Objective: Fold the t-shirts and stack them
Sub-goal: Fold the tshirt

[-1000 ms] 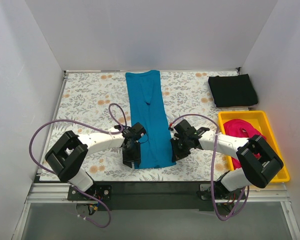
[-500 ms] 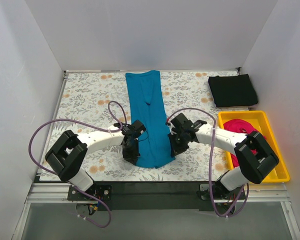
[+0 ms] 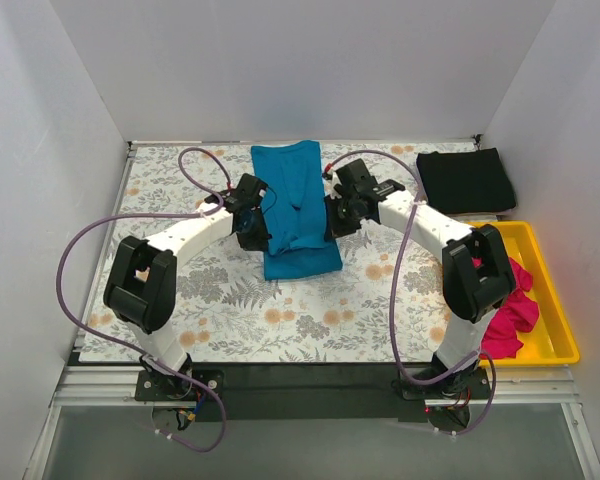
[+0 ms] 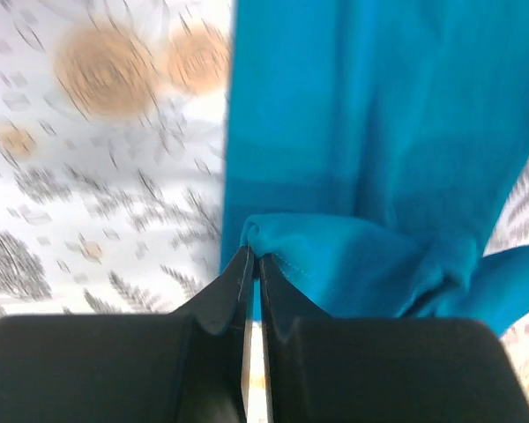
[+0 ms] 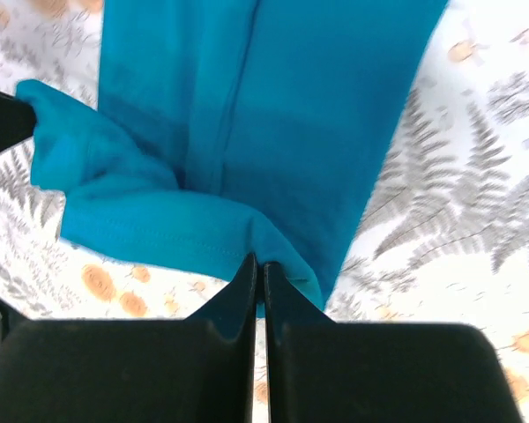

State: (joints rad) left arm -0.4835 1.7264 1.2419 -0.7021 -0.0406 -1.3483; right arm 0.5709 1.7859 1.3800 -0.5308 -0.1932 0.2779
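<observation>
The teal-blue t-shirt (image 3: 295, 205) lies as a long strip on the floral table, its near end lifted and folded back over itself. My left gripper (image 3: 252, 228) is shut on the shirt's left hem corner (image 4: 257, 236). My right gripper (image 3: 333, 222) is shut on the right hem corner (image 5: 273, 247). Both hold the hem above the shirt's middle. The black t-shirt (image 3: 466, 181) lies folded at the back right. The magenta-pink t-shirt (image 3: 508, 300) sits crumpled in the yellow tray.
The yellow tray (image 3: 552, 290) stands at the right edge. White walls enclose the table on three sides. Purple cables loop from both arms over the floral cloth (image 3: 180, 190).
Both grippers carried the teal shirt's near hem away from the table's front edge toward the back, folding the shirt's lower part over its upper part.
</observation>
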